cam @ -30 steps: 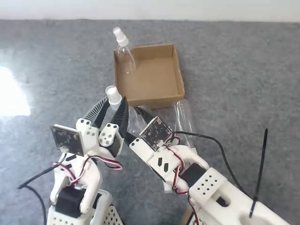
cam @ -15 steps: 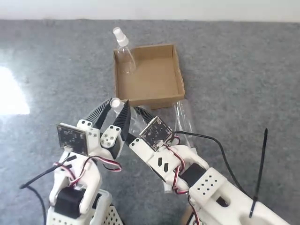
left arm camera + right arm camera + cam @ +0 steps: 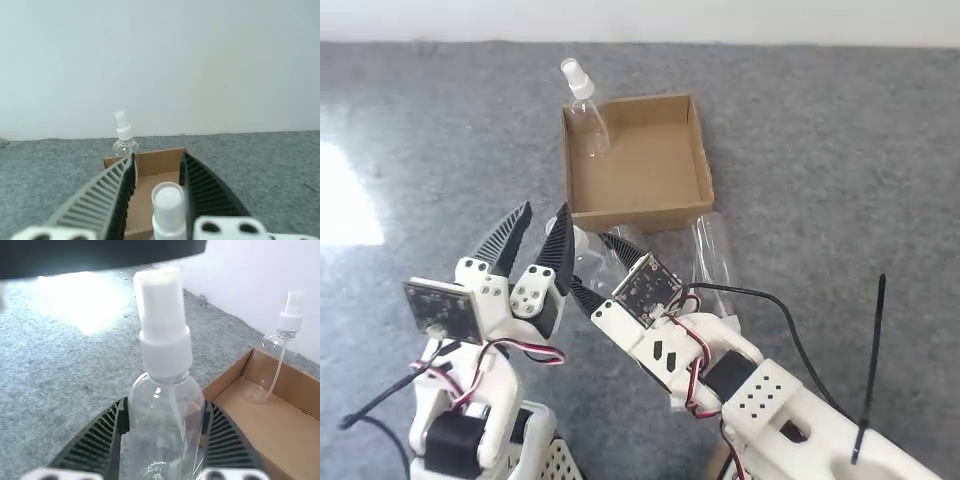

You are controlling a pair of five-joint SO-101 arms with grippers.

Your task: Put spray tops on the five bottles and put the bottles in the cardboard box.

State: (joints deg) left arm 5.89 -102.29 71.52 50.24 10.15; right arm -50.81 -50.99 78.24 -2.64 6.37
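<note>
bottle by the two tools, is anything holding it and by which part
The right tool clamps the clear bottle by its body, below the spray top. The left tool is open and holds nothing.

The cardboard box (image 3: 704,170) lies at the table's 12 o'clock, with a capped bottle (image 3: 588,120) in its 10 o'clock corner. At the box's 7 o'clock a second bottle (image 3: 167,405) stands between the right gripper's (image 3: 586,260) fingers. The left gripper (image 3: 545,212) is at that bottle's 9 o'clock, and a clear bottle (image 3: 715,250) at its 3.
</note>
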